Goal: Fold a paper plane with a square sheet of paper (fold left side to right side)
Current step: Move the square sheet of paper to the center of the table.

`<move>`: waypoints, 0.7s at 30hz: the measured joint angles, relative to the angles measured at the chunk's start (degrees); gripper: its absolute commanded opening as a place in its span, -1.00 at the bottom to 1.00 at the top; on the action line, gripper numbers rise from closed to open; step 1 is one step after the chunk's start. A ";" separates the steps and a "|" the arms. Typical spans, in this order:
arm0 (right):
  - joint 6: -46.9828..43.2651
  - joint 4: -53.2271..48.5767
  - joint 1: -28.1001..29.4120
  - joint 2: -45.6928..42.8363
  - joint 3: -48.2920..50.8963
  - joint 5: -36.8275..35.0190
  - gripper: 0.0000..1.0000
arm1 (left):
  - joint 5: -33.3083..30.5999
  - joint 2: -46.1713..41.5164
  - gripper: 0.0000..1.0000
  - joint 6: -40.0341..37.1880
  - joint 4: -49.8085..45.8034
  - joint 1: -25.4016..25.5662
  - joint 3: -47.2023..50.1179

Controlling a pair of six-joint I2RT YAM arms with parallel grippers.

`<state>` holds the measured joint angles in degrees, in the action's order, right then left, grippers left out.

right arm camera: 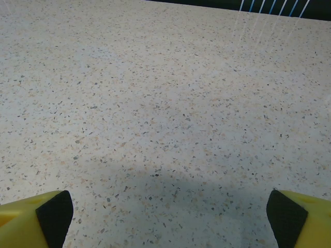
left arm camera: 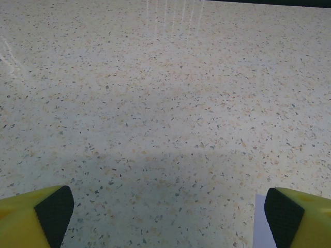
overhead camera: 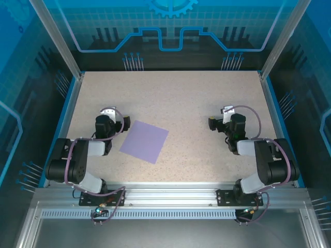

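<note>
The aluminium rail (overhead camera: 165,195) is lying nearest, along the bottom edge, and it is carrying the bases of both arms. Behind it the speckled desk (overhead camera: 170,98) is spreading wide. The left arm (overhead camera: 77,160) and the right arm (overhead camera: 266,163) are bending low over the desk, each on its own side. The square sheet of paper (overhead camera: 145,141) is lying flat and unfolded on the desk, turned a little, left of the middle, just beside the left arm. The left end effector (left arm camera: 168,213) is standing with its yellow fingers (left arm camera: 26,219) wide apart, holding nothing; one paper corner is showing beside its right finger. The right end effector (right arm camera: 169,213) is also standing wide apart, empty, well apart from the paper.
</note>
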<state>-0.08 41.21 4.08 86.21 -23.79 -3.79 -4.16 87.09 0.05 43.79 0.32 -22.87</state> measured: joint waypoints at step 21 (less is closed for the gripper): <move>0.00 -0.02 -0.07 0.00 0.00 0.48 1.00 | 0.00 0.00 0.97 0.00 0.00 0.00 0.00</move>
<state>-0.08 41.19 4.01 86.21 -23.79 -3.31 -4.16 87.09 0.05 43.79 0.32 -22.87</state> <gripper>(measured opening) 0.997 0.986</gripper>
